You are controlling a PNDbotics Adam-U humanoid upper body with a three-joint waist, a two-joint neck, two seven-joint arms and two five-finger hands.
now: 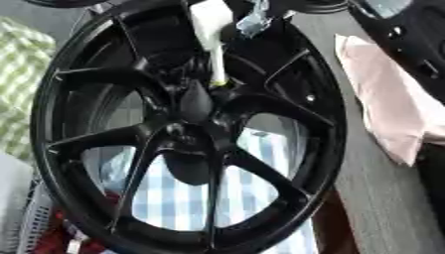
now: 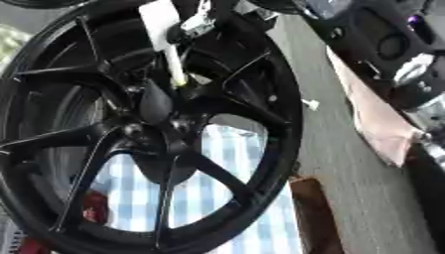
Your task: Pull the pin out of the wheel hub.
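A black multi-spoke wheel point(image 1: 187, 129) fills most of both views, its hub point(image 1: 195, 101) near the middle. A thin pale pin point(image 1: 215, 69) with a broad white top point(image 1: 208, 22) stands in the hub area, its lower tip just above and right of the centre cap. My right hand point(image 2: 201, 21) shows only as black and silver parts at the top edge, right against the pin's white top. Its fingers are in view. My right arm point(image 2: 408, 69) runs along the right side. The left hand does not appear.
A pink cloth point(image 1: 382, 99) lies on the grey table point(image 1: 382, 208) right of the wheel. Blue-white checked cloth point(image 1: 183, 193) shows through the spokes, green checked cloth point(image 1: 17, 74) at the left. A brown object point(image 2: 313, 213) and a small white piece point(image 2: 310, 104) sit by the rim.
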